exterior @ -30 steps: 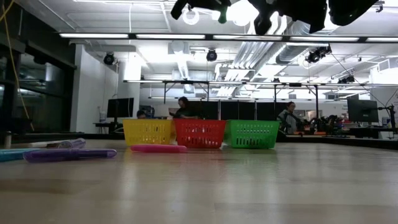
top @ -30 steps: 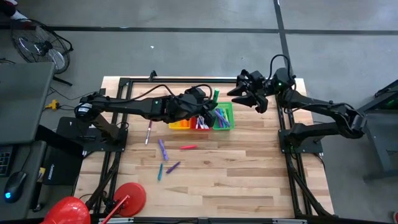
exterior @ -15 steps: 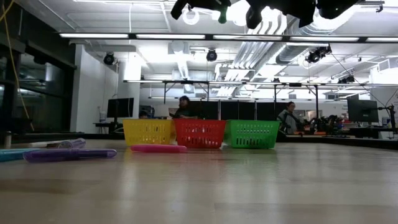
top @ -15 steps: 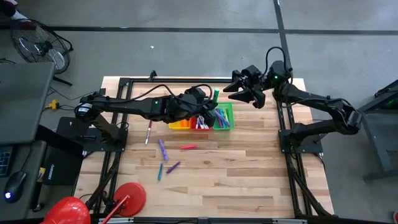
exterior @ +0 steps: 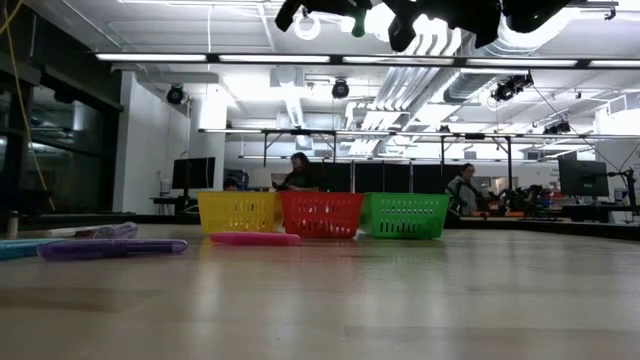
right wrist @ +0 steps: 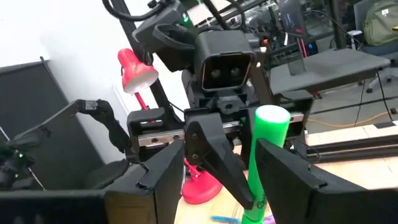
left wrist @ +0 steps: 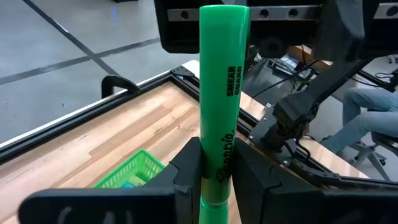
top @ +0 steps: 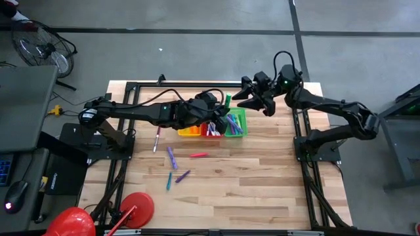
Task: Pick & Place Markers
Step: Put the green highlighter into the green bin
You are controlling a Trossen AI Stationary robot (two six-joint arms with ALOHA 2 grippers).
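My left gripper (top: 222, 113) hovers over the three mesh baskets, shut on a green marker (top: 228, 100). The marker also shows in the left wrist view (left wrist: 224, 87), the right wrist view (right wrist: 266, 155) and at the top of the low view (exterior: 357, 22). My right gripper (top: 244, 99) is open and empty, level with the marker's free end and just to its right. Its fingers (right wrist: 165, 180) face the left gripper. More markers lie in the red basket (top: 211, 129) and green basket (top: 235, 122). Several loose markers (top: 172, 157) lie flat on the table. My left gripper pinches the green marker's barrel near one end (left wrist: 217, 177) between its two fingers (left wrist: 189, 168). The marker stands crosswise to the fingers and sticks out well past them. It is lifted clear, above the baskets.
The yellow basket (top: 190, 131) stands left of the red and green ones, in a row at the table's far middle (exterior: 238, 212). Loose purple, red (top: 199, 155), teal and pink markers lie nearer the front left. A red lamp (top: 134, 210) stands at the near left corner.
My right gripper has moved toward the table's left, closing in on the green marker's free end, and has stayed open. My left gripper has kept still with the marker.
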